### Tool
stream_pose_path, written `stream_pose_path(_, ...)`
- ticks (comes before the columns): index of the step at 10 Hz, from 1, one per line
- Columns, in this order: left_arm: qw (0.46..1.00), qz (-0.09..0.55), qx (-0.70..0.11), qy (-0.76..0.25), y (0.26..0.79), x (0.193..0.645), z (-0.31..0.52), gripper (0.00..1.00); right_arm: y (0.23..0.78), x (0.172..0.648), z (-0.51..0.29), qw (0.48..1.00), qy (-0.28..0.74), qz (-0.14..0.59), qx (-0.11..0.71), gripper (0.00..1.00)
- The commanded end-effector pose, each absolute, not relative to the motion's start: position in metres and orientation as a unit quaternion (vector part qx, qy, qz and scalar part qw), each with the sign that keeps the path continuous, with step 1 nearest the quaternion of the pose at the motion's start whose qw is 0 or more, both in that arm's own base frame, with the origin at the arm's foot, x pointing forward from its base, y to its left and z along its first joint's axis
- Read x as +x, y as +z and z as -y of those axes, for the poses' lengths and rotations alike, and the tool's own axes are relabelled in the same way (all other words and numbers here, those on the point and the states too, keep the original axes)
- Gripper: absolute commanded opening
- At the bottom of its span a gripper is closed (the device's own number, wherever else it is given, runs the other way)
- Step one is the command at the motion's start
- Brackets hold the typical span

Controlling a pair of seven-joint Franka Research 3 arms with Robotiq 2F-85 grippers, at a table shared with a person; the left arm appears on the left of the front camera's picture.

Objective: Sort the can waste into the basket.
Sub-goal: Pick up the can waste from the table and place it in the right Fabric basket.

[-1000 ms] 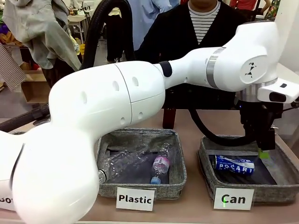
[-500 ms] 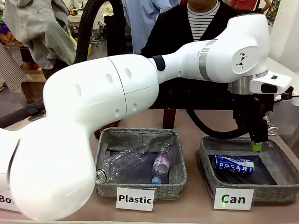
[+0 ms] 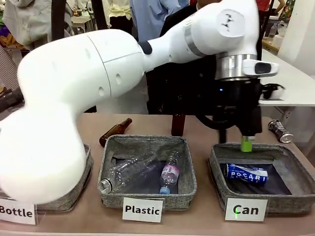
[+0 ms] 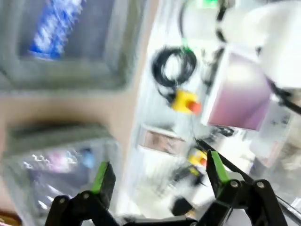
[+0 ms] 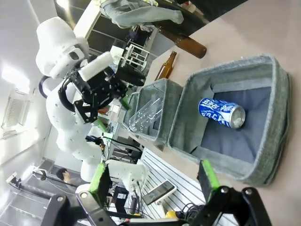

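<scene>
left gripper (image 3: 246, 144) hangs wide and empty above the basket (image 3: 290, 202), where the blue can (image 3: 247, 173) lies.

Site: robotics lab, bench set-up. Evidence: a large white jointed arm (image 3: 98, 64) reaches over a tan table (image 3: 206, 223). Directly below the left claw (image 3: 246, 143) is a grey basket (image 3: 290, 206) fronted by a printed card (image 3: 246, 209) reading "Can". To the claw's side are a second basket (image 3: 179, 200) carded "Plastic" and a third basket (image 3: 87, 169) carded "Bottle". Beyond the claw in the wrist view, blurred: a yellow box with red push-button (image 4: 185, 101) and a coiled black cable (image 4: 173, 66). A person (image 3: 182, 88) is behind the claw, across the table.
</scene>
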State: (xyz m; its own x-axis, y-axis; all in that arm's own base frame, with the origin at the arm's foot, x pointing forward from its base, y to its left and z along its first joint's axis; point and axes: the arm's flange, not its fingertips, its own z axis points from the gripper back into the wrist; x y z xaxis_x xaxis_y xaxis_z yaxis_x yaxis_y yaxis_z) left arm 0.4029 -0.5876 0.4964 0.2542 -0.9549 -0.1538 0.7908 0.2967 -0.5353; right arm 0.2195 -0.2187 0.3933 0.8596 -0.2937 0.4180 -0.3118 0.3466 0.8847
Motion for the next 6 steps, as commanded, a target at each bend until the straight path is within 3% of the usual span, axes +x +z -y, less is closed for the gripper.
stream_pose_path(1, 0.778, -0.288, -0.237, -0.505, 0.452, 0.316, 0.473, 1.00, 0.413, 0.224, 0.178, 0.791, 0.003, 0.261, 0.553, 1.00)
stream_pose_path(4, 0.789, -0.374, -0.321, -0.368, 0.448, 0.283, 0.375, 1.00, 0.431, 0.235, 0.138, 0.791, -0.001, 0.263, 0.552, 1.00)
stream_pose_path(5, 0.795, -0.350, -0.366, -0.333, 0.446, 0.280, 0.347, 1.00, 0.432, 0.237, 0.128, 0.792, -0.007, 0.259, 0.553, 1.00)
stream_pose_path(6, 0.802, -0.257, -0.435, -0.319, 0.460, 0.282, 0.305, 1.00, 0.435, 0.242, 0.113, 0.788, -0.014, 0.256, 0.560, 1.00)
